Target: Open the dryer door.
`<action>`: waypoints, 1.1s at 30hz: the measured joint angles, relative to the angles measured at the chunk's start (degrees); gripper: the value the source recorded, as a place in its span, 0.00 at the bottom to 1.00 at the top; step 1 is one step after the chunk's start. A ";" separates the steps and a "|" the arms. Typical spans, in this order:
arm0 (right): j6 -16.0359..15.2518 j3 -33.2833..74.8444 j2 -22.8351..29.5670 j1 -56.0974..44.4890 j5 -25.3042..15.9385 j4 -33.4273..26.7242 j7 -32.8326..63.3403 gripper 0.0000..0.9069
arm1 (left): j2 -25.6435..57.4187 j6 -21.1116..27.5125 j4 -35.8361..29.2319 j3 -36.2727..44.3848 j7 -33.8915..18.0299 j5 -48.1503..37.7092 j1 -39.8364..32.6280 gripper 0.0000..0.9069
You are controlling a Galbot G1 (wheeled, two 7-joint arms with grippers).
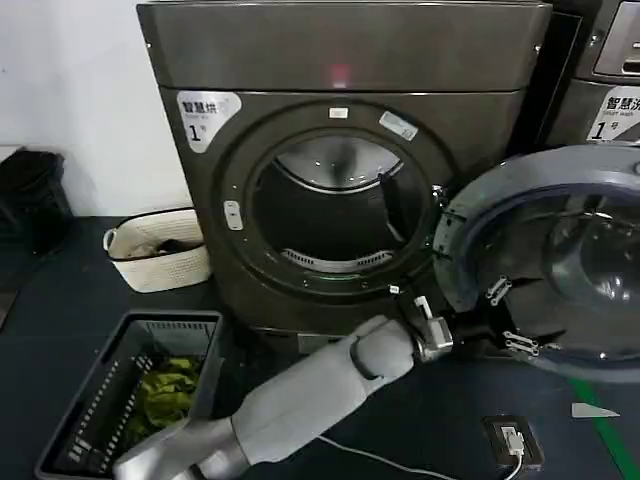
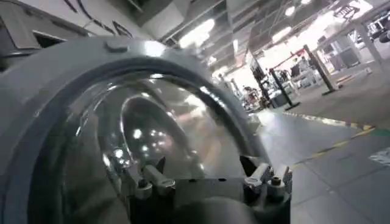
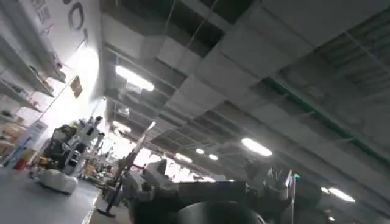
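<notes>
While dryer door (image 1: pixel 560 270) hangs open, left gripper (image 1: pixel 505 318) fingers straddle inner face.

The large round grey-faced dryer door (image 1: pixel 560 270) runs off the head view's right edge, hiding the second machine (image 1: pixel 610 70) behind.

we saw a dark blue-black floor (image 1: pixel 60 290) carrying everything. the large dark grey front-loading dryer (image 1: pixel 340 70) stood on it, with a second similar machine (image 1: pixel 610 60) just beside it. a cream woven basket (image 1: pixel 155 250) sat near the dryer's base, and a dark grey slatted plastic laundry basket (image 1: pixel 130 380) holding green cloth (image 1: pixel 170 390) stood closer. a small black box (image 1: pixel 512 440) with a white cable (image 1: pixel 390 462) lay nearby.
</notes>
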 joint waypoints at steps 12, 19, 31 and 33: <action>0.93 -2.75 -1.93 1.36 0.78 -1.40 -1.46 1.00 | 18.42 -9.60 -11.96 0.79 -0.54 14.77 1.62 1.00; 0.80 -4.58 -3.08 2.34 0.56 -2.20 -1.64 1.00 | 30.95 -20.12 -14.46 -1.76 3.01 29.78 1.01 1.00; 1.01 -7.77 -2.91 3.88 0.67 -2.15 -2.47 1.00 | 49.32 -36.66 -11.77 -10.79 5.43 57.50 1.78 1.00; 1.06 -8.21 -2.75 3.89 0.73 -2.11 -2.68 1.00 | 51.66 -36.68 -10.91 -12.55 3.66 64.39 2.25 1.00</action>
